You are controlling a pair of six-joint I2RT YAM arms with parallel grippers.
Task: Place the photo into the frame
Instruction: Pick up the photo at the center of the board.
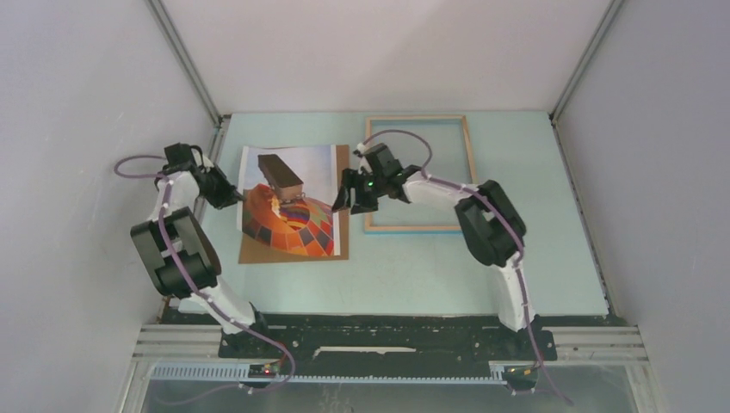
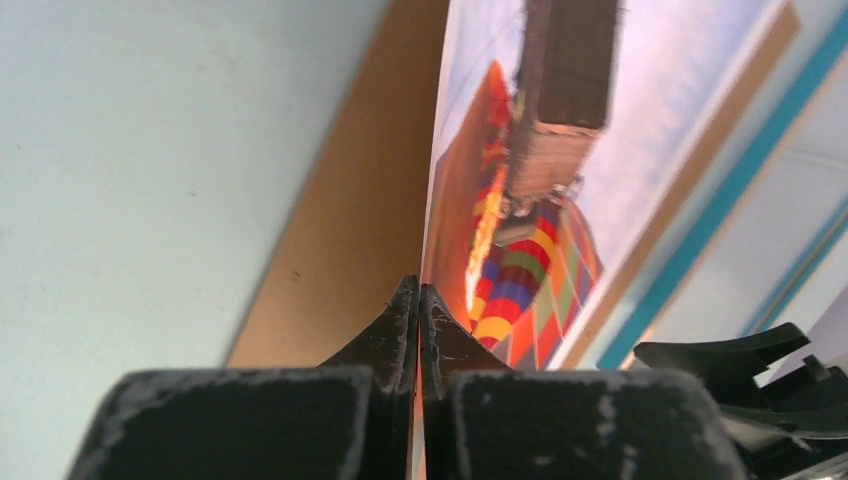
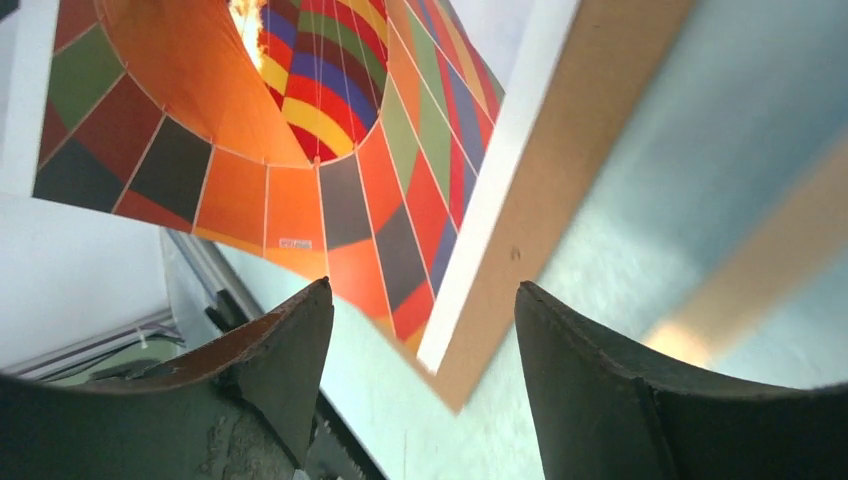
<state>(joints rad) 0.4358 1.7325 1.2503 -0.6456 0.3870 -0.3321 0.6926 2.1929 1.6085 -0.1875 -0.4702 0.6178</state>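
- Thin rectangular photo print of an orange-red patterned hot-air balloon with a dark basket on pale sky. It is picture side up on a brown backing board, slightly askew, basket toward the far side. Its left edge is pinched in the closed left gripper.
- Rectangular light-wood picture frame, turquoise on its edges. It lies flat on the table with the wood side up, just right of the print and apart from it.

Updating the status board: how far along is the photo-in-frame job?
Done: left claw shut on the photo edge. In hand: right claw open at the opposite edge; photo's left side is lifted off the board. Left: move it into the frame, empty alongside.
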